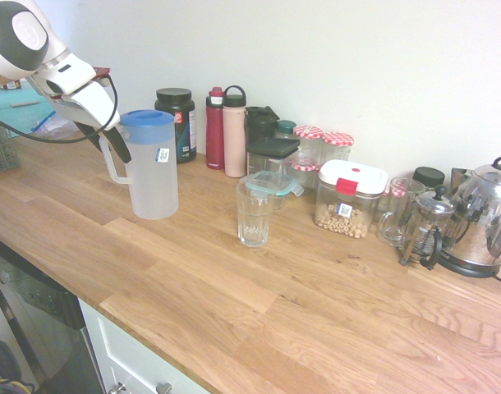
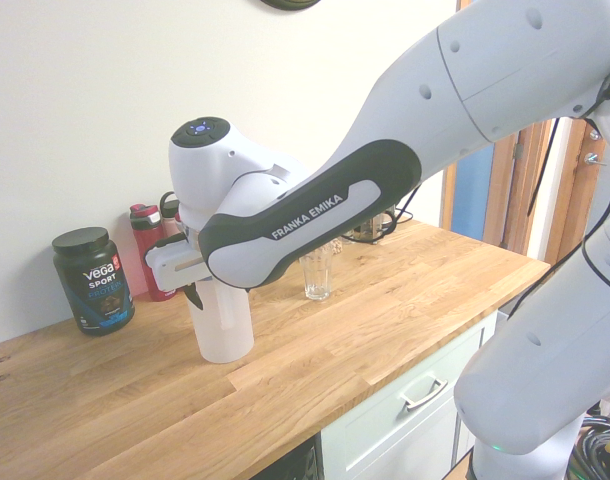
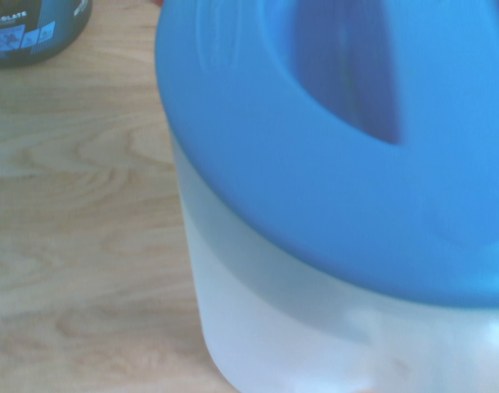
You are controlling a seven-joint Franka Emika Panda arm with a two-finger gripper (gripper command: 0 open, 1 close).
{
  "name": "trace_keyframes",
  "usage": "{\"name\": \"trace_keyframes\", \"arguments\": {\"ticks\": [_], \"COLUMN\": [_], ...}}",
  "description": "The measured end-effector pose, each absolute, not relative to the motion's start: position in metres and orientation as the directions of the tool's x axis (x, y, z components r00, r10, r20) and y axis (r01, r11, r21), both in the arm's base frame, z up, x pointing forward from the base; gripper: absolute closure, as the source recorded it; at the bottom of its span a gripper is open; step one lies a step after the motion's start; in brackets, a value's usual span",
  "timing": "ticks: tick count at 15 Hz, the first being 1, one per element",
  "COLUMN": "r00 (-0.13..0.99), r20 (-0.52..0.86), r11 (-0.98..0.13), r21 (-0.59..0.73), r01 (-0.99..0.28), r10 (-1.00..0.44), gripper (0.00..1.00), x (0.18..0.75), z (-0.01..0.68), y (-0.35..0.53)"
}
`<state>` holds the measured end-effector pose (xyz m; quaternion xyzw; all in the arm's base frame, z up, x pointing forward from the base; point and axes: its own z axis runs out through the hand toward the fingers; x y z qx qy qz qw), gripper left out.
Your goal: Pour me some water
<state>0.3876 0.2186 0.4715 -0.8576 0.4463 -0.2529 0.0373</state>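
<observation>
Pitcher (image 1: pixel 152 168) stands upright on the counter (image 1: pixel 234 312), near the glass (image 1: pixel 255 212). Gripper (image 1: pixel 109 141) sits spread at its handle (image 1: pixel 112 164), unclamped. Risk: an off-centre closure could tip it.

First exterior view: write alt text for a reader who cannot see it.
A white robot arm's open hand reaches in at the handle of a frosted pitcher with a blue lid on a wooden counter. An empty drinking glass stands apart beside it; bottles, jars and a kettle line the wall.
</observation>
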Motion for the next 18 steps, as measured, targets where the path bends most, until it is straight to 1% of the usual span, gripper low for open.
{"name": "trace_keyframes", "arguments": {"ticks": [4,11,18], "r00": [0.445,0.438,0.432], "r20": [0.407,0.420,0.404], "r11": [-0.580,-0.583,-0.570], "r21": [-0.313,-0.324,-0.329], "r01": [-0.752,-0.745,-0.753], "r10": [-0.797,-0.795,-0.806], "gripper": [1.00,1.00,1.00], "x": [0.3870,0.3860,0.3890], "z": [0.4759,0.4775,0.4784], "y": [0.2236,0.2262,0.2208]}}
